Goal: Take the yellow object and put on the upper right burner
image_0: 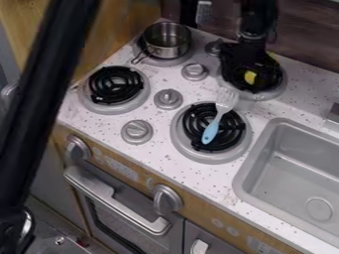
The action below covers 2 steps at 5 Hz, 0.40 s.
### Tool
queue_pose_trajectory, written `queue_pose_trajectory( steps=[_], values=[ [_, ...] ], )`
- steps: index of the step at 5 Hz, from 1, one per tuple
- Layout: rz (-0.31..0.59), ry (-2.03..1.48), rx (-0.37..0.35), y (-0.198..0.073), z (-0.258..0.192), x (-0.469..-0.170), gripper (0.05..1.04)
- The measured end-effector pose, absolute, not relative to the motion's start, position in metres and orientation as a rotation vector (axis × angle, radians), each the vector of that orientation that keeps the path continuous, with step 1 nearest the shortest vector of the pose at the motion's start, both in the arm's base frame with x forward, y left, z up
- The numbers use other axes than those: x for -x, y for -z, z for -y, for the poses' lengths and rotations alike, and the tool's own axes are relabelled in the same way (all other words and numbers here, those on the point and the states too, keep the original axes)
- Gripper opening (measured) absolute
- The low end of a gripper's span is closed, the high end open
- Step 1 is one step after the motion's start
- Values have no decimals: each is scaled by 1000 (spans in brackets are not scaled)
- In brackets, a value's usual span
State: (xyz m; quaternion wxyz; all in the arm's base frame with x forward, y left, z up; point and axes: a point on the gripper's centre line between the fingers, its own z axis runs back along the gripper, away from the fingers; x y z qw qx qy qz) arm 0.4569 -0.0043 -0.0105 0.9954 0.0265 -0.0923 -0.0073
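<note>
A metal pot [167, 40] sits on the burner at the upper middle, its thin handle toward the lower left. A fork-like utensil [211, 131] with a light blue handle lies across the black-coiled burner [188, 150] near the centre. Another coiled burner [114, 105] is at left. Right is a grey sink [263, 149]; lower left, an oven handle [118, 204].

Pot [165, 48] and blue-handled utensil [210, 133] obstruct; sink [285, 166] lies open.
</note>
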Motion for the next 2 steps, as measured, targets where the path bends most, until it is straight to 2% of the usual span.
queue_pose_trajectory(
  steps=[2],
  values=[
    [151,-40,-41,-10,-11,-415,1001]
  ],
)
